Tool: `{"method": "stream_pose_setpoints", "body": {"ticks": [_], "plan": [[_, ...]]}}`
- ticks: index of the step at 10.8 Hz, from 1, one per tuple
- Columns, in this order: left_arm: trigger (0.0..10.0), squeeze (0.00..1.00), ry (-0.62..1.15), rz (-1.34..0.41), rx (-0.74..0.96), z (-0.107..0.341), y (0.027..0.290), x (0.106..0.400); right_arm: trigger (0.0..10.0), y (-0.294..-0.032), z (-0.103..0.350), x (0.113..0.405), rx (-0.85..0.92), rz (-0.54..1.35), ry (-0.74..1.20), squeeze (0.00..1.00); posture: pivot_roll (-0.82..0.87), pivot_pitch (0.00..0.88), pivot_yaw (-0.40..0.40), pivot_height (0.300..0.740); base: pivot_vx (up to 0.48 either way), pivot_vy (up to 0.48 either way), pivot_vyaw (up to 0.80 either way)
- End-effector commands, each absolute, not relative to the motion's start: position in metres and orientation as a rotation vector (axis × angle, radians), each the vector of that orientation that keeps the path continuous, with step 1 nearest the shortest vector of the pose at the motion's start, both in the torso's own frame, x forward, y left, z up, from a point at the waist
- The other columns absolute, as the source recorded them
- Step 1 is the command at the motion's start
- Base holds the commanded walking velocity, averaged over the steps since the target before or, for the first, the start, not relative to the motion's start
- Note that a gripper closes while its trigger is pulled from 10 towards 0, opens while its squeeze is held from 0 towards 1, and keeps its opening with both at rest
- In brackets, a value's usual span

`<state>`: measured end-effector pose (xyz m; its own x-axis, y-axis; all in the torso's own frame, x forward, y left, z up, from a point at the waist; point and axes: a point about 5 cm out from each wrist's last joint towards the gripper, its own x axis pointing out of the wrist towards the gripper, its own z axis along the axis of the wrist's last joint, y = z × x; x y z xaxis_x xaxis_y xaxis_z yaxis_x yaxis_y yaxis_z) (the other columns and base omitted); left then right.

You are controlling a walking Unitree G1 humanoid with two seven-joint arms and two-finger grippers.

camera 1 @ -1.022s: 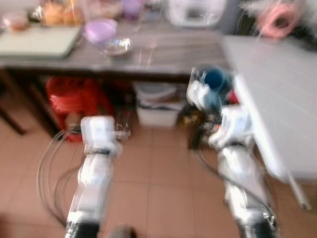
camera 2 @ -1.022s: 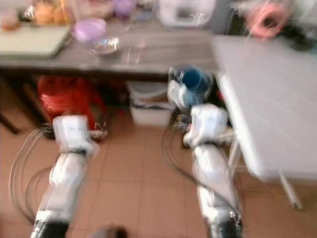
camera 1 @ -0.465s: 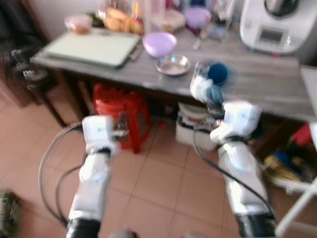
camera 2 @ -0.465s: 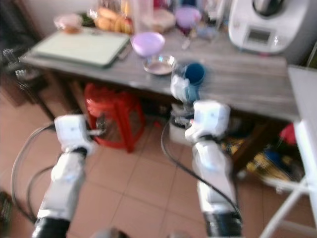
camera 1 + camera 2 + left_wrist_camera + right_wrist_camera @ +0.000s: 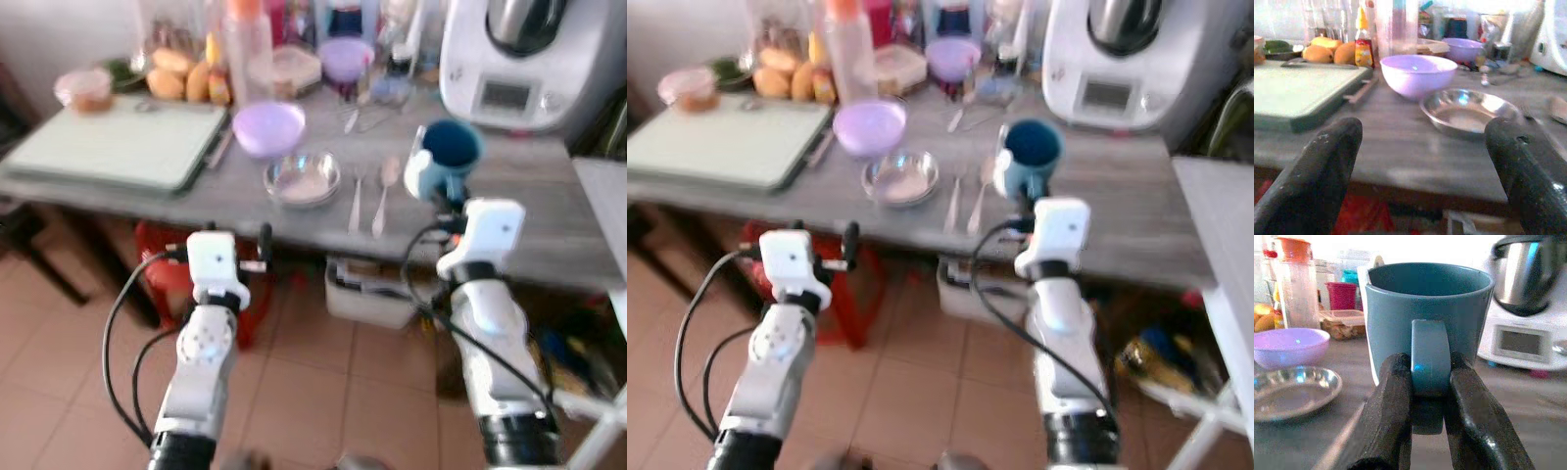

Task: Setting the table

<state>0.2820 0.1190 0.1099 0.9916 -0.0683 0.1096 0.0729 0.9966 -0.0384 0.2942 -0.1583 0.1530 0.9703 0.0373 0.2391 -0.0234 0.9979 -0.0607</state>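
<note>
Grey wooden table (image 5: 549, 211) spans view, cluttered at back. White kitchen machine (image 5: 509, 59) at far right corner; green cutting board (image 5: 118, 147) at left. Purple bowl (image 5: 268, 127) behind steel dish (image 5: 302, 178); fork and spoon (image 5: 370, 196) beside dish. Blue mug (image 5: 1427, 323) upright above table, right gripper (image 5: 1427, 431) pinching its handle. Left gripper (image 5: 1425, 171) spread wide, before table edge, facing bowl and dish.
</note>
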Motion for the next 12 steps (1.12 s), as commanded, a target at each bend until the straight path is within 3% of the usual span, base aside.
{"method": "stream_pose_setpoints", "body": {"ticks": [1, 5, 9, 12], "plan": [[10.0, 0.0, -0.105, -0.066, -0.041, 0.109, 0.123, 0.281, 10.0, -0.152, 0.158, 0.294, -0.053, 0.05, -0.268, 0.0, -0.08, 0.067, 0.009, 0.74, 0.48, 0.0, 0.0], [10.0, 0.0, -0.134, -0.052, -0.03, 0.115, 0.123, 0.283, 10.0, -0.144, 0.166, 0.301, -0.069, 0.105, -0.306, 0.0, -0.07, 0.077, 0.006, 0.74, 0.44, 0.0, 0.0], [10.0, 0.0, -0.185, -0.023, -0.01, 0.128, 0.14, 0.277, 10.0, -0.141, 0.174, 0.307, -0.031, 0.163, -0.313, 0.0, -0.05, 0.135, -0.012, 0.74, 0.0, 0.0, 0.0], [10.0, 0.0, -0.153, -0.029, -0.033, 0.123, 0.145, 0.255, 10.0, -0.132, 0.174, 0.324, 0.024, 0.235, -0.27, 0.0, -0.03, 0.186, -0.012, 0.74, 0.0, 0.0, 0.0]]}}
